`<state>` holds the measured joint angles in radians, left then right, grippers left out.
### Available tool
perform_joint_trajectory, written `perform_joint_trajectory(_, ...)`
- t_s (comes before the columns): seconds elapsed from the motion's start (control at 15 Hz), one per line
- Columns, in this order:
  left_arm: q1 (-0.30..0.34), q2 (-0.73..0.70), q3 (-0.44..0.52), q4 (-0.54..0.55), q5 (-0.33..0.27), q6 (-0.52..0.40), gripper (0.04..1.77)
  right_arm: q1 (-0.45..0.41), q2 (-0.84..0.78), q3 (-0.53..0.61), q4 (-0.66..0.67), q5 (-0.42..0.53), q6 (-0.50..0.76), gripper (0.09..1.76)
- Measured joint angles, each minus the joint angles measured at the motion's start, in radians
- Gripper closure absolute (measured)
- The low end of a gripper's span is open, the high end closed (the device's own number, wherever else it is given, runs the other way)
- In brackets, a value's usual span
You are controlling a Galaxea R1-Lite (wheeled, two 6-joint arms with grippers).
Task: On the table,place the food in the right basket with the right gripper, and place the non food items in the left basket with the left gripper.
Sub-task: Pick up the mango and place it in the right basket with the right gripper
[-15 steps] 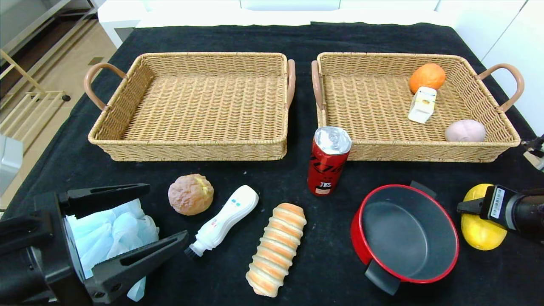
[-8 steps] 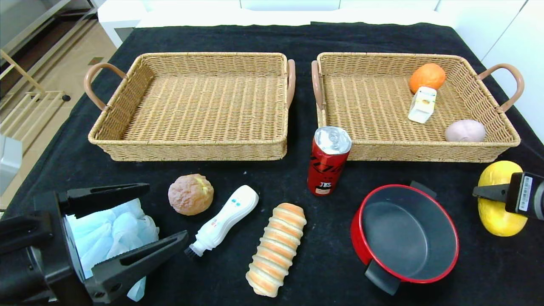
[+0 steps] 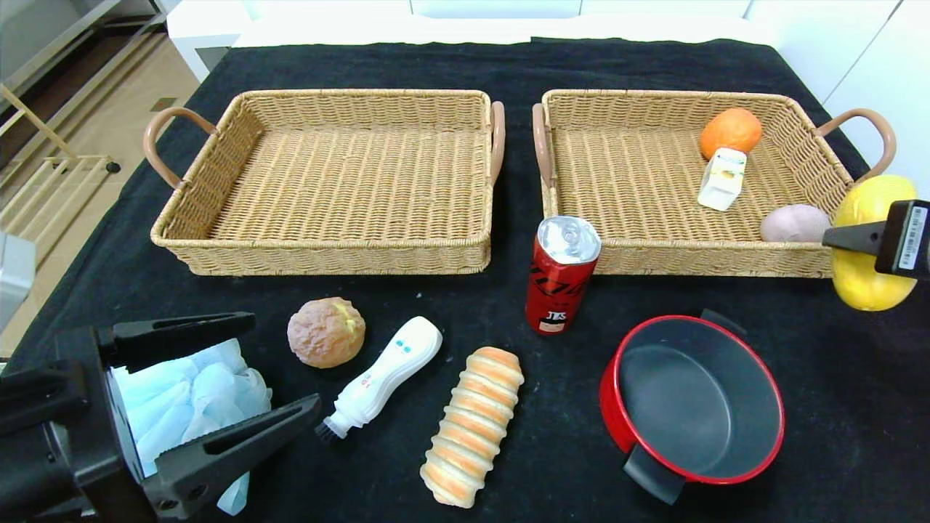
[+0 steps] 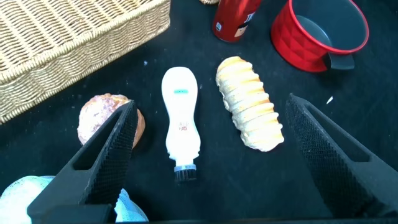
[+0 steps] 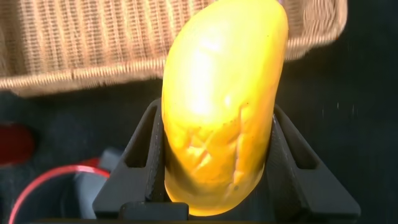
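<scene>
Clamped in right gripper [image 3: 861,240] jaws beside woven wicker right basket [image 3: 625,250]: smooth, oblong yellow fruit [image 3: 868,247], skin cracked; left gripper [image 3: 218,388] jaws spread.

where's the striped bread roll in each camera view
Head view: the striped bread roll lies on the black cloth, near edge, between the white brush and the red pot.
Left wrist view: the roll shows between the open left gripper's fingers, beside the brush.
Right wrist view: not in it.
Shared landmark: the red pot, also at an edge of the right wrist view.
</scene>
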<state>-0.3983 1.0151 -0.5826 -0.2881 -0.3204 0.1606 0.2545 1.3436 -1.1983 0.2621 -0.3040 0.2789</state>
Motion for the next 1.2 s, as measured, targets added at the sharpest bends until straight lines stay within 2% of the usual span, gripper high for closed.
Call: perform_joint_trajectory(1.2,-0.002,-0.016,0.003,0.003,-0.001,0.011,0.09,0.087,0.403,-0.484,-0.029,-0.009,0.003,0.89)
